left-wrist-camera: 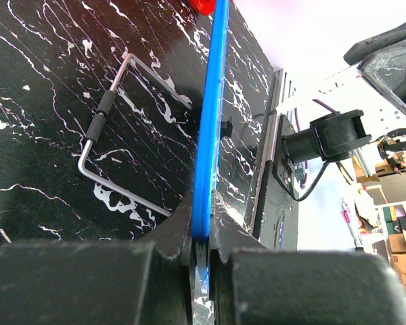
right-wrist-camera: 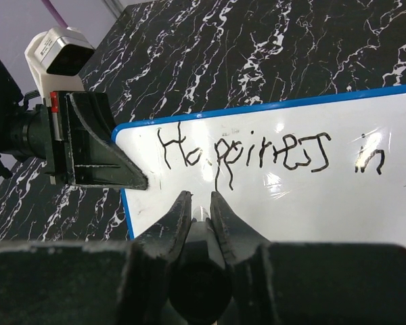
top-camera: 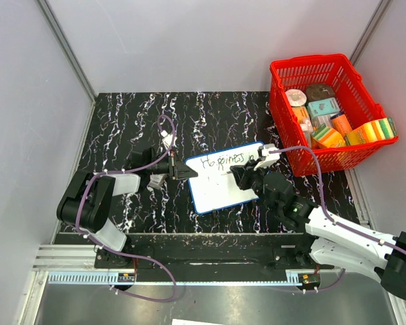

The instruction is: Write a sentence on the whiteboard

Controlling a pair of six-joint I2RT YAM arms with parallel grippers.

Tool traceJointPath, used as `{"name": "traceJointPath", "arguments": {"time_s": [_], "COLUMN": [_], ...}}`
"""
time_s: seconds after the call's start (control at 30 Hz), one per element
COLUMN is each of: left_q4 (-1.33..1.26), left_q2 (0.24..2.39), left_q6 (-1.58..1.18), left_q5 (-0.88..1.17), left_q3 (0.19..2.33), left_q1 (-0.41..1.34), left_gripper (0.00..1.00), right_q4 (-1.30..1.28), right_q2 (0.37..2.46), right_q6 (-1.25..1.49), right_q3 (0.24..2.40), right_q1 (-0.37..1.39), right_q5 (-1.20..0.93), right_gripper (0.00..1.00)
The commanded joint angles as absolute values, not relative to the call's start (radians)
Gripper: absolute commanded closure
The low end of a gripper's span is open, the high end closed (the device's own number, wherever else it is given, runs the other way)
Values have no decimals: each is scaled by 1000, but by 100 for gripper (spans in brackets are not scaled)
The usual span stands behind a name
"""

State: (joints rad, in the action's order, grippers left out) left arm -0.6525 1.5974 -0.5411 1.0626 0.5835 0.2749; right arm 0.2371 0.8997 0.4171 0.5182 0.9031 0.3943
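The whiteboard (top-camera: 220, 189), white with a blue rim, lies near the middle of the black marbled table. My left gripper (top-camera: 187, 170) is shut on its left edge; in the left wrist view the blue rim (left-wrist-camera: 213, 101) runs edge-on between the fingers of that gripper (left-wrist-camera: 201, 233). The sentence (right-wrist-camera: 257, 152) reads roughly "Happiness in" in one dark line, also visible from above as the sentence (top-camera: 223, 161). My right gripper (right-wrist-camera: 201, 203) is shut on a black marker (right-wrist-camera: 199, 250), whose tip sits just below the first word. From above, the right gripper (top-camera: 234, 175) hovers over the board's middle.
A red basket (top-camera: 345, 68) full of small packages stands at the back right, just beyond the board's right corner. A bent metal wire with a black sleeve (left-wrist-camera: 105, 108) is the stand behind and under the board. Grey walls close in the table on three sides.
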Motion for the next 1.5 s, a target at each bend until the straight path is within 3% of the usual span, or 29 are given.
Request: {"name": "traceJointPath", "arguments": {"time_s": [0.0,1.47], "left_q4": [-618,-620], "left_q2": [1594,1592], "left_q6": [-417,-416], "left_q5": [953,951], "left_q3": [586,584], "left_q1": [279,279], "left_gripper": [100,100], "right_q4": [238,224], "right_q2": [888,897], "right_q6": [417,390], "right_q3": [549,531], "right_q1": [899,899], "right_q5": [350,344], "right_gripper": [100,100]}}
